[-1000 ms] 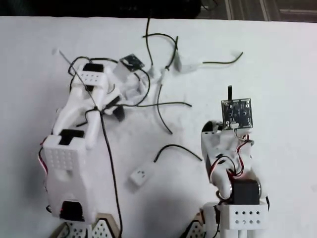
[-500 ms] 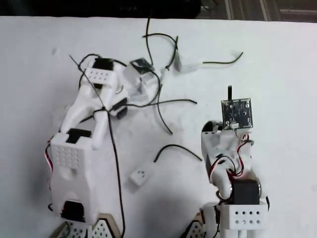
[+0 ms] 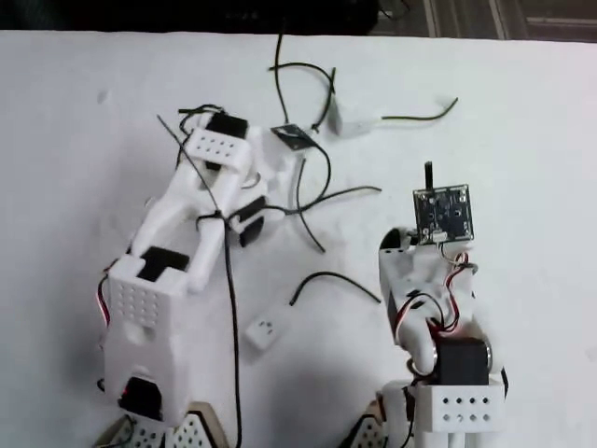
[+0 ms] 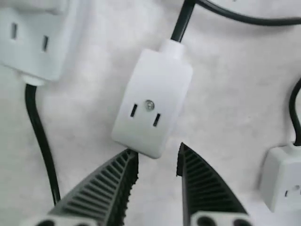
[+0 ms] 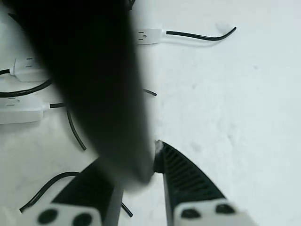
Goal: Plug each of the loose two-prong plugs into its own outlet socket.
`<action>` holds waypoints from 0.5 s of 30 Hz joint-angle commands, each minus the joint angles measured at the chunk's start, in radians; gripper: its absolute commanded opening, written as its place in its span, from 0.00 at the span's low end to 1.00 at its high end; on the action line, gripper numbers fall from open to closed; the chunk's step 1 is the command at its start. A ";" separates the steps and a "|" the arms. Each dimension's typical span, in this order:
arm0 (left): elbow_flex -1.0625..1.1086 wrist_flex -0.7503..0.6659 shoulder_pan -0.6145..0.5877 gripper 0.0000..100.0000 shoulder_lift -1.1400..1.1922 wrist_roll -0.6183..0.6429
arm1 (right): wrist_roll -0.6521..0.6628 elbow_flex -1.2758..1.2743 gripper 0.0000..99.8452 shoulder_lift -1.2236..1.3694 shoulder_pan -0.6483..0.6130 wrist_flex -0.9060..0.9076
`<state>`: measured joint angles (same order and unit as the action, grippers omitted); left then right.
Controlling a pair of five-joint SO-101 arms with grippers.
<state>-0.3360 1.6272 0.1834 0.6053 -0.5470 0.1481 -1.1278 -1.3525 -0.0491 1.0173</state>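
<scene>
I work over a white table. One white socket block lies near its front edge, about midway along, and its black cord curls to the right. A second socket block lies toward the far edge, with its own cord trailing right. Loose black cords cross between them.

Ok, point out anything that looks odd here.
A broad dark shape starts at the right gripper and hides some of the table behind it; I cannot tell what it is. The cords lie crossed in a loose tangle.
</scene>
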 commanded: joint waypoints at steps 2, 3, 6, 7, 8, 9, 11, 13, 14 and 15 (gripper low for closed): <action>-0.044 -0.009 0.005 0.19 -0.051 0.012 | 0.011 0.003 0.02 0.004 0.001 -0.019; -0.044 -0.009 0.007 0.22 -0.053 0.012 | 0.011 0.003 0.02 0.004 0.001 -0.021; -0.057 -0.023 0.005 0.27 -0.076 0.020 | 0.012 0.003 0.02 0.004 0.001 -0.021; -0.063 -0.032 0.004 0.27 -0.087 0.020 | 0.012 0.003 0.02 0.004 0.001 -0.021; -0.068 -0.040 0.002 0.27 -0.096 0.020 | 0.012 0.003 0.02 0.004 0.001 -0.021; -0.072 -0.048 -0.007 0.27 -0.102 0.020 | 0.012 0.003 0.02 0.004 0.001 -0.021; -0.092 -0.066 -0.024 0.27 -0.104 0.020 | 0.012 0.003 0.02 0.004 0.001 -0.021; -0.106 -0.089 -0.051 0.27 -0.099 0.015 | 0.012 0.003 0.02 0.004 0.001 -0.021; -0.106 -0.107 -0.065 0.27 -0.099 0.014 | 0.012 0.003 0.02 0.004 0.001 -0.021; -0.107 -0.126 -0.082 0.27 -0.099 0.014 | 0.012 0.003 0.02 0.004 0.001 -0.021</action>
<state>-0.4005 1.5597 0.1573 0.5715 -0.5347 0.1481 -1.1278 -1.3525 -0.0491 1.0173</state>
